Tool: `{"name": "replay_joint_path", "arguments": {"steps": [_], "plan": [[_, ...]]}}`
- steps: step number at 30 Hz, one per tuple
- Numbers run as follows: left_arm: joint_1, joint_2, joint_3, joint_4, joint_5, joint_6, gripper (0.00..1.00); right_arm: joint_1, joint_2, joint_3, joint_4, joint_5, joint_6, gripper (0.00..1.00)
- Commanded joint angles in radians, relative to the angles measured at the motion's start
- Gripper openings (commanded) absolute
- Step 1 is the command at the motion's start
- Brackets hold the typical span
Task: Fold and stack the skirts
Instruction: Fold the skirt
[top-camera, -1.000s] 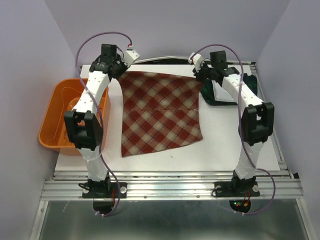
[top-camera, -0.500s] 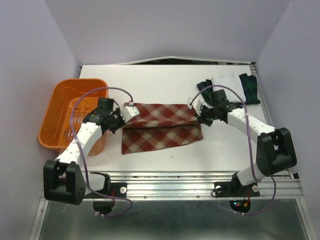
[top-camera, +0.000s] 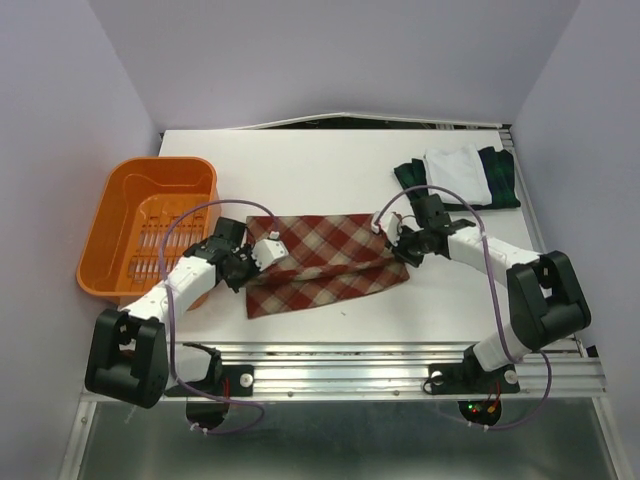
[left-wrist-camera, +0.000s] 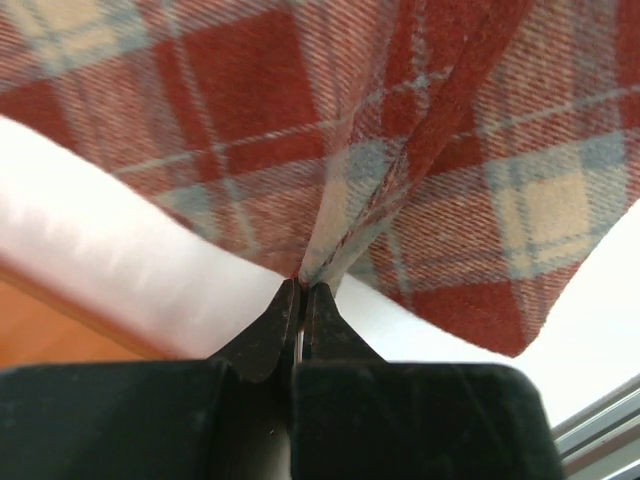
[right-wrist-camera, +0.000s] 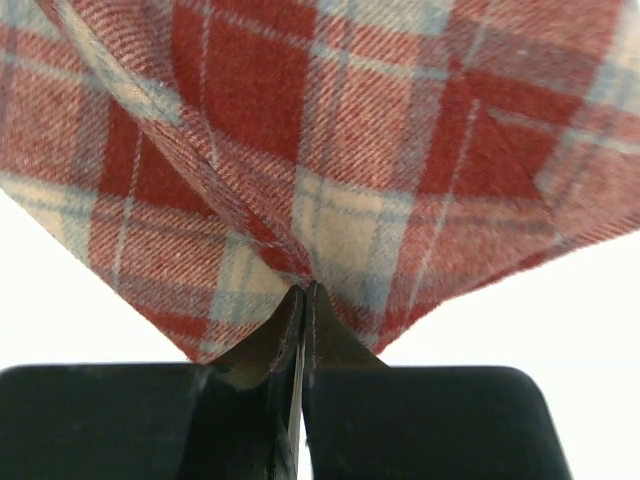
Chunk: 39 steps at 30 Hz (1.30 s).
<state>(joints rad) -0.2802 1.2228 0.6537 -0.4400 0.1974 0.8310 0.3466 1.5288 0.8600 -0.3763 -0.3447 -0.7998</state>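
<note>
Table (top-camera: 300, 170): white and flat. The red skirt (top-camera: 325, 262) lies near its middle, toward the near edge, between the two arms. The skirt is doubled over on itself. An upper layer covers the far part, and a strip of the lower layer shows along the near side.

Left gripper (left-wrist-camera: 301, 290): jaws pressed together on a pinch of the red skirt at its left end. In the wrist view the cloth puckers up from the fingertips, with white table beneath and an orange patch at the lower left.

Right gripper (right-wrist-camera: 303, 292): jaws likewise closed tight, a fold of the red skirt nipped between the tips at its right end. The cloth fans out from the pinch, and white table shows on both sides.

Arms: both are stretched low over the table, each reaching inward to its own end of the skirt.

Green skirt (top-camera: 505, 180): at the far right corner of the table, well apart from the red one. The white skirt (top-camera: 455, 168) rests on top of it and covers its middle, with dark plaid showing on either side.

Basket (top-camera: 120, 225): orange, at the left edge of the table, just beside the left arm; its slotted floor is in view
</note>
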Motion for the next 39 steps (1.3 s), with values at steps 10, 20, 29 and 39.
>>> {"name": "replay_joint_path", "arguments": {"steps": [10,20,29,39], "plan": [[-0.005,-0.141,0.294,-0.344,0.089,0.026,0.0,-0.003,-0.111,0.209,-0.157,0.021,-0.05,0.01],[-0.152,-0.158,0.11,-0.447,0.158,0.074,0.0,0.006,-0.127,-0.016,-0.067,0.075,-0.16,0.01],[-0.159,-0.084,0.098,-0.384,0.083,0.048,0.51,0.026,-0.122,-0.009,-0.141,0.016,-0.119,0.63],[-0.159,-0.111,0.302,-0.431,0.143,0.02,0.52,0.026,-0.196,0.212,-0.234,-0.048,0.036,0.63]]}}
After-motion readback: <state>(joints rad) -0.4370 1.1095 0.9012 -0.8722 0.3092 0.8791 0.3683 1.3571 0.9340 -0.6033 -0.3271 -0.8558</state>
